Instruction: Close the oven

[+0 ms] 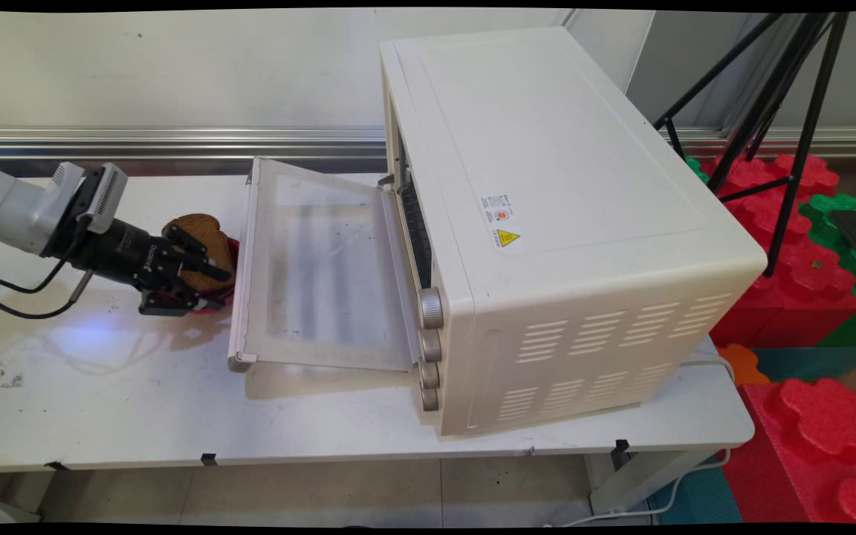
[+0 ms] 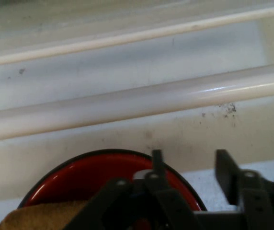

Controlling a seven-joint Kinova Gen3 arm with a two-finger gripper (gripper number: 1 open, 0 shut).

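Gripper (image 1: 209, 286) pinches red plate's (image 2: 86, 170) rim, toast (image 1: 201, 238) aboard; oven door (image 1: 324, 267) at three o'clock; tilting could spill toast.

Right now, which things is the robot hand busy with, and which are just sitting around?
Busy with: gripper, red bowl, brown bread in it, open oven door beside them.

Sitting around: black tripod, foam blocks, white table.
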